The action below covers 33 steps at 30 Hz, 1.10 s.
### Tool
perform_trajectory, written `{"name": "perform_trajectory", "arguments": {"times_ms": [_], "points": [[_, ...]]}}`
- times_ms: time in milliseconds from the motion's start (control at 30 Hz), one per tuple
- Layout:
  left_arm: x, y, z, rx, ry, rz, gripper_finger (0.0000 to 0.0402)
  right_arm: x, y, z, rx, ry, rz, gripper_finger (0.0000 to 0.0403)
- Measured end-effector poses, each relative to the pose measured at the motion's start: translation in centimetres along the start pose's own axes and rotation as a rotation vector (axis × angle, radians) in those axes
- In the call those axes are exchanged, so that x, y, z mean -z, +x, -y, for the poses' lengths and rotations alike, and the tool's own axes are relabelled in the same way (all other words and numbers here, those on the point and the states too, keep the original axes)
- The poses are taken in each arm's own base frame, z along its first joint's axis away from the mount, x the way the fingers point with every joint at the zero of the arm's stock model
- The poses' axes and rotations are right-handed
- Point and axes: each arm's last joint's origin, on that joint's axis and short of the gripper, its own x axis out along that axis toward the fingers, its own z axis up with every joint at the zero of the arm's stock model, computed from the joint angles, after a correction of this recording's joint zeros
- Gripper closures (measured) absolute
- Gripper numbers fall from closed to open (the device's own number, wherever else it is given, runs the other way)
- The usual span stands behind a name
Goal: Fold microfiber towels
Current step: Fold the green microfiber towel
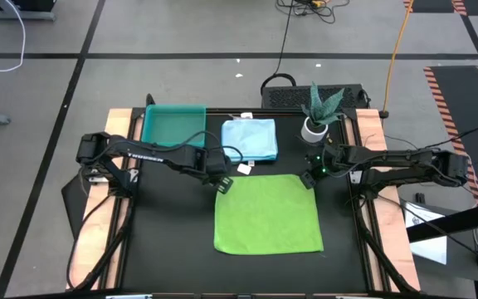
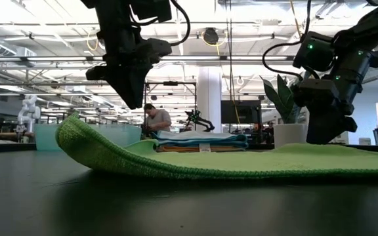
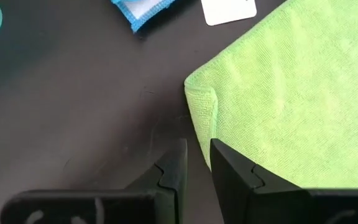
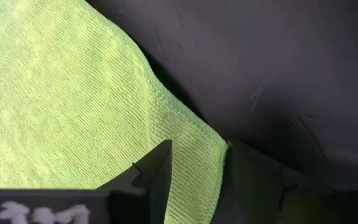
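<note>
The green towel [image 1: 268, 213] lies spread flat on the black table [image 1: 164, 241], near its middle. It is almost square, with its edges about parallel to the table's edges, so no clear long axis can be told. Its far left corner is lifted and curled a little in the low view — this corner sits just in front of the left gripper [image 3: 196, 163].

The left gripper hovers at this corner with its fingers only slightly apart; the towel edge is beside the gap, and I cannot tell if it is pinched. The right gripper [image 4: 197, 165] is at the far right corner, and its fingers stand on both sides of the towel's corner, which lies between them.

Behind the green towel is a stack of folded towels [image 1: 250, 139] with a pale blue one on top — a white tag [image 1: 245, 168] lies just in front of it. To its left stands the teal tray [image 1: 173, 124]. A potted plant [image 1: 318, 116] stands to the right of the stack.
</note>
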Motion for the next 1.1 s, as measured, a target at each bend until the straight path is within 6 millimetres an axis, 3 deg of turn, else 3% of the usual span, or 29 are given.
{"name": "perform_trajectory", "arguments": {"times_ms": [200, 433, 600, 767, 1100], "points": [[-0.5, 0.9, 0.9, 0.050, 0.041, 0.043, 0.0316, 0.1, 0.0, 0.0, 0.005, -0.002, -0.007, 0.0257], [-0.5, 1.6, 1.1, 0.043, 0.088, 0.030, 0.0254, 0.1, 0.0, 0.0, 0.005, -0.003, -0.006, 0.0257], [-0.1, 3.6, 1.3, 0.004, 0.099, -0.023, 0.0224, 0.1, 0.0, 0.0, 0.005, -0.003, -0.005, 0.0257], [-0.1, 4.8, 1.7, 0.029, 0.107, -0.056, 0.0218, 0.0, 0.0, 0.0, 0.004, 0.000, -0.005, 0.0257], [-0.6, 5.2, 1.7, 0.035, 0.106, -0.036, 0.0217, 0.0, 0.0, 0.0, 0.001, 0.002, -0.002, 0.0257]]}}
